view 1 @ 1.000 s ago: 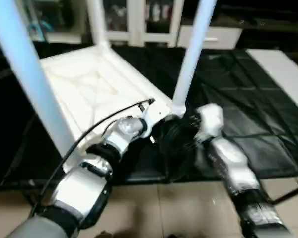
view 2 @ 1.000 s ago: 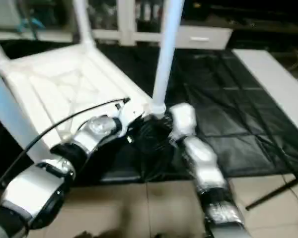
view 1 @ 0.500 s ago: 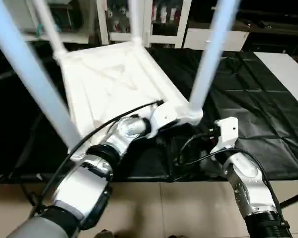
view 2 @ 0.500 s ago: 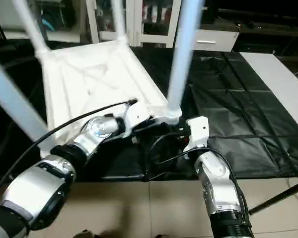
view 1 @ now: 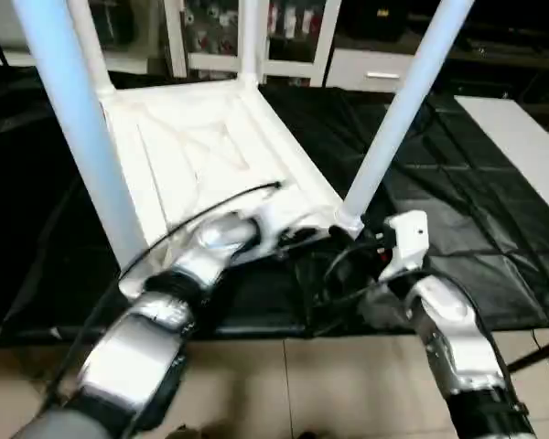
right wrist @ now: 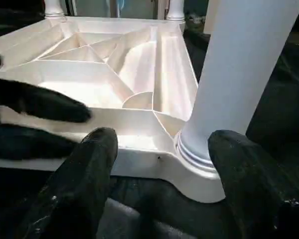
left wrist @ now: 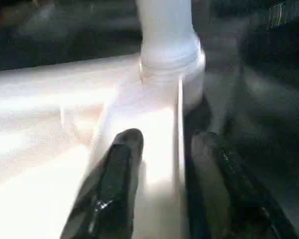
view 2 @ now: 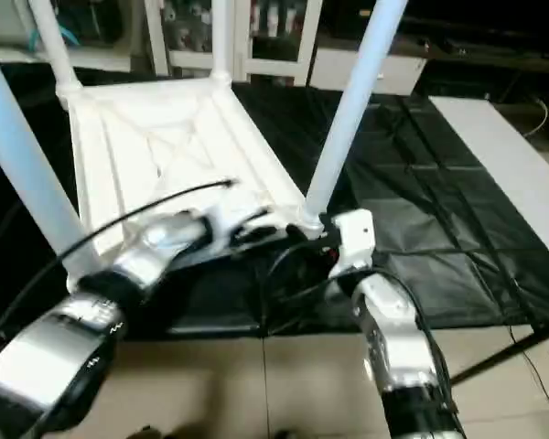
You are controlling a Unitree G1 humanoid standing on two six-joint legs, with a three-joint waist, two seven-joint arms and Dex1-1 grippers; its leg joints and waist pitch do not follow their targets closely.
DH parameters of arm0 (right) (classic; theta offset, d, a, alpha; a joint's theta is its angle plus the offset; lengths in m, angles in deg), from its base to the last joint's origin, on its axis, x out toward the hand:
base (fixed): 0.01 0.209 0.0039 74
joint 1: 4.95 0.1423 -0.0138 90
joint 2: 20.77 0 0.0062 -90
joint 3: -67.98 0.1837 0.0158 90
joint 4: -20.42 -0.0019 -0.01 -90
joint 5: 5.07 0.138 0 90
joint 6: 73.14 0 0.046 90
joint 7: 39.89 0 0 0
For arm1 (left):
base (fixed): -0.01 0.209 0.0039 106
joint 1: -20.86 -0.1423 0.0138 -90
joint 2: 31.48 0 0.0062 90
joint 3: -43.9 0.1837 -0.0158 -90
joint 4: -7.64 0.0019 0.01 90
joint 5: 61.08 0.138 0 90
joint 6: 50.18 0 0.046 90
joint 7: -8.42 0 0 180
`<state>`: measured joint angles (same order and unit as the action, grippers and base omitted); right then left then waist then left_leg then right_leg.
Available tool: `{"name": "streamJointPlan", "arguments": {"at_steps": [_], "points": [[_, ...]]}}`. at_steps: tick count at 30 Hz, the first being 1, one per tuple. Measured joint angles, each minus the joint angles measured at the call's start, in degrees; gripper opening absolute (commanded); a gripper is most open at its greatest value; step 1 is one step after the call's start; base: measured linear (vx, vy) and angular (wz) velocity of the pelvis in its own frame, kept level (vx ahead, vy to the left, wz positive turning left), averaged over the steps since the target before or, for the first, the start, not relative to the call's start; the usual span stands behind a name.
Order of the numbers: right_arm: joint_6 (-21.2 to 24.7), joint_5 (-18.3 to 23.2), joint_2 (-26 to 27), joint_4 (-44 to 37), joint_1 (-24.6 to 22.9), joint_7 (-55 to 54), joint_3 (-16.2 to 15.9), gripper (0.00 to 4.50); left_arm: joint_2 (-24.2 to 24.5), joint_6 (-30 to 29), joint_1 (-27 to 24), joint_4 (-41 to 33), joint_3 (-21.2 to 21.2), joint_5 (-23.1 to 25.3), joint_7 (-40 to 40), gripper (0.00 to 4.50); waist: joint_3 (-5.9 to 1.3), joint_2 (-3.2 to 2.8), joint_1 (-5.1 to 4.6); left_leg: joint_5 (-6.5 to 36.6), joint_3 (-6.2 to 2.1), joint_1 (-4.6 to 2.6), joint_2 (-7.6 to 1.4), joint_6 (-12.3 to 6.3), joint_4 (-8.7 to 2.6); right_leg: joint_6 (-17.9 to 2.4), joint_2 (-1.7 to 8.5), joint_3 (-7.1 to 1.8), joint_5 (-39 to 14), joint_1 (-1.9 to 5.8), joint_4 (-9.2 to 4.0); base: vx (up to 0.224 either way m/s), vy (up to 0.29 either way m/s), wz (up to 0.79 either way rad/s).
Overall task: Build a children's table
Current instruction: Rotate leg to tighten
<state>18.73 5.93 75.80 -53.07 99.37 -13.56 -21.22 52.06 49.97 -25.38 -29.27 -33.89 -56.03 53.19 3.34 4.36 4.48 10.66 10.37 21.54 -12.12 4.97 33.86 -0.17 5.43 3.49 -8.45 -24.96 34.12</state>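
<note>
The children's table lies upside down on a black mat, its white ribbed tabletop [view 1: 192,146] facing up. Legs stand in its corner sockets: one at near right [view 1: 393,119], one at near left [view 1: 82,128] and two at the back [view 1: 249,37]. My left gripper [left wrist: 162,144] reaches the near rim beside the near-right socket [left wrist: 172,59]. Its fingers [left wrist: 114,159] stand apart, one on each side of the rim wall. My right gripper [right wrist: 164,144] is open just in front of that socket [right wrist: 197,159] and leg, with nothing between its fingers [right wrist: 97,154].
A white cabinet with glass doors [view 1: 284,37] stands behind the mat [view 1: 457,183]. A white board [view 1: 522,137] lies at the right. Black cables [view 1: 339,274] loop between my wrists. Tiled floor [view 1: 284,384] lies nearest me, with a dark rod [view 2: 494,357] at its right.
My left gripper's fingers have spread apart at the tabletop rim. The whole picture has shifted with the camera. My right gripper stays open by the near-right corner.
</note>
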Motion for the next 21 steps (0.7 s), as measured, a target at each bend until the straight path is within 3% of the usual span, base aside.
{"name": "streamJointPlan", "arguments": {"at_steps": [1,4,8,11,17,21], "points": [[0.0,0.3,-0.2,-0.4,-0.3,0.1,0.1,3.25,1.3,-4.0,-4.2,-7.9,0.0,-2.0,2.8,2.22,0.0,0.0,0.12,0.0,-0.01,-0.17,-0.05,0.0,0.0,0.0,0.02,-0.07,0.0,0.1,0.03,0.0,0.0,0.0],[0.2,0.7,-0.4,-0.8,-0.6,0.3,1.1,3.25,3.5,-12.2,-11.3,-20.2,0.1,-5.5,6.1,2.22,0.03,0.09,0.29,0.0,0.11,-0.14,-0.07,0.02,0.01,0.0,-0.01,-0.1,0.0,0.07,0.04,0.0,0.0,0.0],[1.1,1.7,-0.5,-3.0,-1.7,1.7,0.5,3.25,7.4,-24.1,-18.5,-37.4,0.3,-6.6,6.2,2.22,0.04,0.06,0.2,0.0,0.16,-0.22,-0.18,0.06,-0.01,0.0,-0.09,-0.15,0.0,0.08,0.08,0.0,0.0,0.0],[1.8,1.8,-0.5,-3.8,-2.3,2.0,-0.2,3.25,9.6,-29.7,-21.3,-44.6,-0.2,-6.6,6.2,2.22,0.05,0.05,0.11,0.0,0.17,-0.23,-0.18,0.1,-0.02,0.0,-0.12,-0.16,0.0,0.08,0.08,0.0,0.0,0.0],[2.2,1.9,-0.3,-5.5,-3.7,2.2,-0.8,3.25,16.4,-42.3,-27.8,-59.5,-2.6,-6.5,5.5,2.22,0.06,0.02,-1.24,-0.1,0.11,-0.29,-0.2,0.15,-0.03,0.0,-0.18,-0.19,0.0,0.11,0.12,0.0,0.0,0.0],[2.6,1.9,-0.3,-6.9,-5.0,2.2,-1.0,3.25,20.6,-46.7,-31.0,-63.1,-4.8,-5.4,4.3,2.22,0.05,0.0,-1.62,-0.1,0.09,-0.34,-0.19,0.15,-0.03,0.1,-0.23,-0.28,0.0,0.11,0.15,0.0,0.0,0.0]]}}
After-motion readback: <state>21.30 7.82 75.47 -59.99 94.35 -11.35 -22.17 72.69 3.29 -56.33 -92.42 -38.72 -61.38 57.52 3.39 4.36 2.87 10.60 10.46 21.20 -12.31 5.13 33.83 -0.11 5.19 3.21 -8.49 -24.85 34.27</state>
